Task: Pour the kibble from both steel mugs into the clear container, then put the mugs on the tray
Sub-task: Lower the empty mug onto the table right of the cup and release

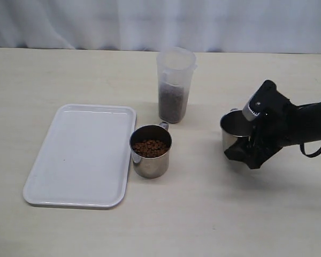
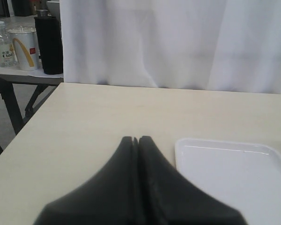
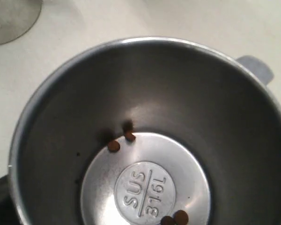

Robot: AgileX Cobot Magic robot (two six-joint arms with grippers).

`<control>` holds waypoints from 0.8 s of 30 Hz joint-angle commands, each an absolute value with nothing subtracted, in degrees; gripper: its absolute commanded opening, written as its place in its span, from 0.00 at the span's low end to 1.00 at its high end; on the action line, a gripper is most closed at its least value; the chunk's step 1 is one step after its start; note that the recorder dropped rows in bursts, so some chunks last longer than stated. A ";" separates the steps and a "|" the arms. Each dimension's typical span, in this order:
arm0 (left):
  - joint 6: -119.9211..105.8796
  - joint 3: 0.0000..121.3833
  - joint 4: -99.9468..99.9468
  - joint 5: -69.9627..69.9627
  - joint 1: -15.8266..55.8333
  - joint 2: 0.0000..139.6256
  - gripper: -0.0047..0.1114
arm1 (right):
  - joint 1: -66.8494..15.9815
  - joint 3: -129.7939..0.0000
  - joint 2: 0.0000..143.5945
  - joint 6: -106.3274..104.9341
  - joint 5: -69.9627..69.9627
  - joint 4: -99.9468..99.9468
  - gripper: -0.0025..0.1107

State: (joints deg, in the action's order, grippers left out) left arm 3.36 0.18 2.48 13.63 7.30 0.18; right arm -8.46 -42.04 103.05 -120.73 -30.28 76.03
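Reaching in low from right | right pincer [image 1: 245,144] clamped on near-empty steel mug [image 1: 231,127] | left pincer [image 2: 138,141] together beside tray [image 2: 234,180]

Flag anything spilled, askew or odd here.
No spill shows. One oddity: a few kibble pellets sit in the bottom of the right-hand mug, so its pour looks incomplete.

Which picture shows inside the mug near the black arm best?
Right wrist view: it looks straight into the mug, showing leftover pellets. The exterior view shows only its rim and side; the left wrist view misses it.
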 commanded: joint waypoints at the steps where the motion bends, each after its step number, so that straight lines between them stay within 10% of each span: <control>1: 3.51 0.00 2.45 13.17 7.31 0.00 0.04 | -8.16 -44.33 107.01 -121.44 -36.42 76.90 0.06; 9: 3.51 0.00 2.57 13.10 7.31 0.00 0.04 | -8.16 -45.98 109.41 -121.44 -39.10 77.31 0.10; 17: 3.51 0.00 2.57 13.10 7.31 0.00 0.04 | -8.16 -45.98 107.26 -116.22 -39.95 77.44 0.74; 24: 3.51 0.00 2.57 13.10 7.31 0.00 0.04 | -8.08 -45.98 102.26 -112.59 -41.81 76.74 0.79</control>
State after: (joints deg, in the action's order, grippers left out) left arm 3.36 0.18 2.48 13.63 7.30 0.18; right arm -8.46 -45.67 104.94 -113.46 -40.42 76.88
